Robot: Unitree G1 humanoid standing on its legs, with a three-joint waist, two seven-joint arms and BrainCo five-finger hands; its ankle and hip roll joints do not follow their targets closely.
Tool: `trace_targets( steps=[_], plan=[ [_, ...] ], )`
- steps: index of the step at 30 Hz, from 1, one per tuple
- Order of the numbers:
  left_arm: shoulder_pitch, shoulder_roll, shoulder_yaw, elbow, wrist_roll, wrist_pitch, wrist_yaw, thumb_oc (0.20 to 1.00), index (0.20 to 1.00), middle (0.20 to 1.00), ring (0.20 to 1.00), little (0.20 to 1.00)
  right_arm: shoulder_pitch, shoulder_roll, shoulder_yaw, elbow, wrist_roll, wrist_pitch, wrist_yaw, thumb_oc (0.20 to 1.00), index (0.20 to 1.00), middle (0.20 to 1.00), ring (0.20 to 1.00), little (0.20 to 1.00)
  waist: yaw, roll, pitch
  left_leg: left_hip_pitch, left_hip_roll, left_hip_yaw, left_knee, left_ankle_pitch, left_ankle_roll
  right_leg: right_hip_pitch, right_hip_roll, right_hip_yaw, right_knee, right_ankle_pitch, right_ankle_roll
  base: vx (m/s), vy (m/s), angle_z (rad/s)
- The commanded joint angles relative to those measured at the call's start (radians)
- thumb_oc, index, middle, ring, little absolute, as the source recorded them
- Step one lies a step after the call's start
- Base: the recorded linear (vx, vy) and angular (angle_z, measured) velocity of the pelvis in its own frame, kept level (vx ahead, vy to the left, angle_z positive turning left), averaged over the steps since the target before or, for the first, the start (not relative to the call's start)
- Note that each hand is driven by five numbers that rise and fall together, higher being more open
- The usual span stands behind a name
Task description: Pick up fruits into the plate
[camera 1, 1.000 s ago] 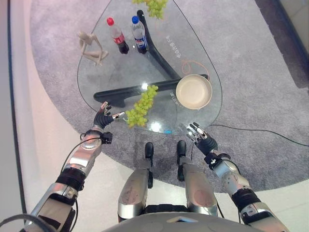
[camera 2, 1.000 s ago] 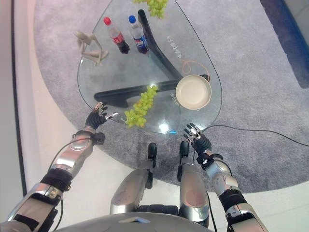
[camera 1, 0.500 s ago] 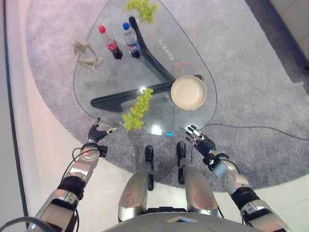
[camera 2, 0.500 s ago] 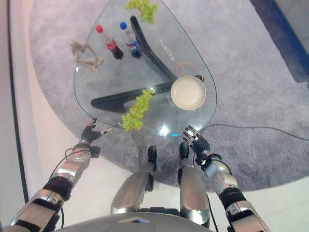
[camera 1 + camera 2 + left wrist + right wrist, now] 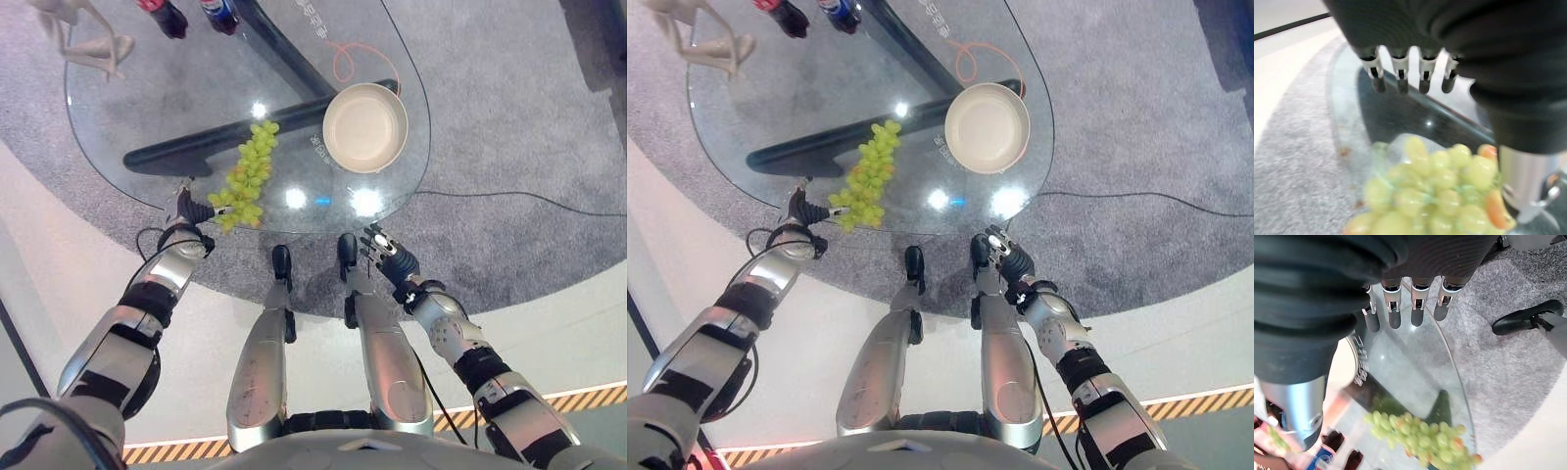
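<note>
A long bunch of green grapes (image 5: 243, 181) lies on the glass table (image 5: 147, 108), near its front edge. A cream plate (image 5: 365, 127) sits empty to the right of the bunch. My left hand (image 5: 181, 208) is at the table's front left edge, open, fingers straight, its thumb right by the near end of the grapes (image 5: 1435, 191). My right hand (image 5: 387, 257) hovers open just off the table's front edge, below the plate, holding nothing. In its wrist view the grapes (image 5: 1420, 435) lie well beyond its fingertips (image 5: 1395, 318).
Two bottles (image 5: 162, 15) and a pale figurine (image 5: 83, 34) stand at the table's far left. A dark frame (image 5: 186, 152) runs under the glass, and an orange cord loop (image 5: 343, 64) lies behind the plate. Grey carpet (image 5: 509, 117) surrounds the table.
The whole picture has shifted, so the camera moved and the table shows higher and closer. My left hand has closed in on the near end of the grapes. The right hand stays open.
</note>
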Motion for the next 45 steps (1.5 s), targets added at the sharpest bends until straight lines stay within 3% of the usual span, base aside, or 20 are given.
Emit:
trace_targets(
  steps=[1, 9, 12, 16, 36, 37, 45],
  plan=[
    [-0.065, 0.063, -0.006, 0.043, 0.042, 0.057, 0.057, 1.0, 1.0, 1.0, 1.0, 1.0, 0.042, -0.006, 0.031, -0.1, 0.041, -0.042, 0.008, 1.0, 1.0, 1.0, 1.0, 1.0, -0.019, -0.029, -0.028, -0.112, -0.043, 0.027, 0.157, -0.078, 0.042, -0.102, 0.024, 0.016, 0.151, -0.067, 0.012, -0.03, -0.096, -0.05],
    [-0.202, 0.069, -0.064, 0.118, 0.1, 0.192, 0.098, 1.0, 1.0, 1.0, 1.0, 1.0, 0.038, 0.001, 0.046, -0.129, 0.068, -0.07, 0.022, 1.0, 1.0, 1.0, 1.0, 1.0, -0.049, -0.051, -0.028, -0.219, -0.041, 0.022, 0.216, -0.088, 0.033, -0.21, 0.044, 0.026, 0.204, -0.073, 0.005, -0.03, -0.078, -0.01],
    [-0.27, 0.059, -0.093, 0.17, 0.135, 0.279, 0.117, 1.0, 1.0, 1.0, 1.0, 1.0, 0.031, 0.013, 0.06, -0.15, 0.083, -0.087, 0.023, 1.0, 1.0, 1.0, 1.0, 1.0, -0.063, -0.07, -0.028, -0.258, -0.042, 0.019, 0.233, -0.093, 0.03, -0.248, 0.054, 0.03, 0.216, -0.072, 0.003, -0.05, -0.112, -0.02],
    [-0.31, 0.06, -0.111, 0.208, 0.158, 0.332, 0.101, 1.0, 1.0, 1.0, 1.0, 1.0, 0.03, 0.022, 0.067, -0.164, 0.095, -0.102, 0.025, 1.0, 1.0, 1.0, 1.0, 1.0, -0.07, -0.083, -0.028, -0.285, -0.046, 0.005, 0.251, -0.099, 0.029, -0.271, 0.059, 0.033, 0.228, -0.069, 0.002, -0.03, -0.076, 0.01],
    [-0.326, 0.033, -0.174, 0.291, 0.214, 0.464, 0.011, 1.0, 1.0, 1.0, 1.0, 1.0, 0.026, 0.024, 0.057, -0.231, 0.116, -0.118, 0.046, 1.0, 1.0, 1.0, 1.0, 1.0, -0.101, -0.097, -0.028, -0.387, -0.059, 0.009, 0.274, -0.105, 0.029, -0.373, 0.069, 0.045, 0.218, -0.036, 0.009, -0.01, -0.011, -0.01],
    [-0.323, 0.032, -0.179, 0.294, 0.218, 0.464, 0.009, 0.2, 0.2, 0.2, 0.2, 0.2, 0.027, 0.026, 0.06, -0.237, 0.115, -0.119, 0.041, 1.0, 1.0, 1.0, 1.0, 1.0, -0.101, -0.098, -0.028, -0.392, -0.059, 0.008, 0.273, -0.101, 0.028, -0.377, 0.07, 0.046, 0.215, -0.032, 0.01, 0.0, 0.0, 0.0],
    [-0.323, 0.033, -0.191, 0.311, 0.209, 0.46, -0.006, 0.2, 0.2, 0.2, 0.2, 0.2, 0.02, 0.023, 0.063, -0.243, 0.114, -0.119, 0.045, 1.0, 1.0, 1.0, 1.0, 1.0, -0.103, -0.1, -0.028, -0.399, -0.06, 0.009, 0.269, -0.1, 0.029, -0.386, 0.074, 0.047, 0.212, -0.029, 0.01, 0.0, 0.001, 0.0]
  ],
)
